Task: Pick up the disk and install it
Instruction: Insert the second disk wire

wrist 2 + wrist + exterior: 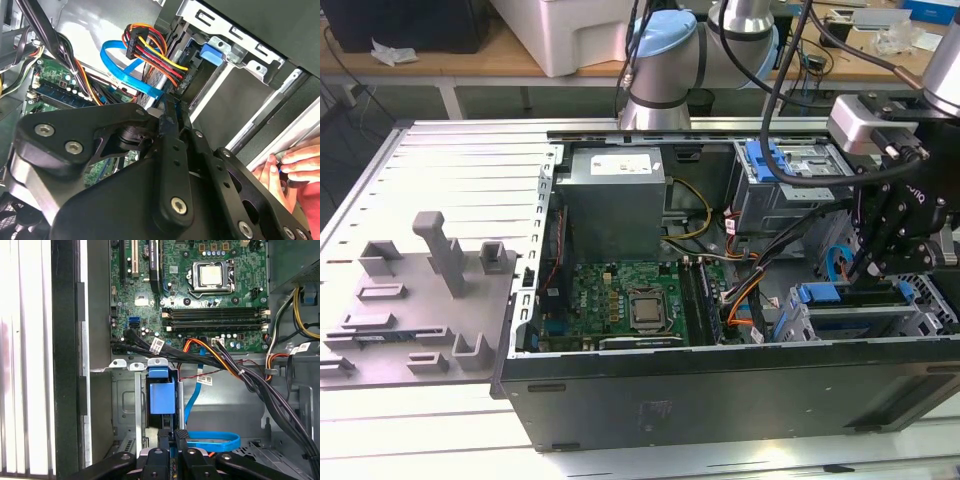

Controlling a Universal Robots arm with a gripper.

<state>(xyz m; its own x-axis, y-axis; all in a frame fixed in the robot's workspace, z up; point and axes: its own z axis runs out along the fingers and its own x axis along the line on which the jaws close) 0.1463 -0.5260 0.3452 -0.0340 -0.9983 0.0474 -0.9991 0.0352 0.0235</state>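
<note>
Gripper linkage sits nearest, jaws closed on the thin edge of the disk, which stands on edge in the drive cage of the computer case. Judged rigid, fairly heavy, shock-sensitive; the blue carrier rail is the safest hold.

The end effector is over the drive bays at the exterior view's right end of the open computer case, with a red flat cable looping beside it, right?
The flat cable beside the end effector is blue, not red; the first wrist view shows it. The rest stands: it is over the drive bays of the open computer case.
</note>
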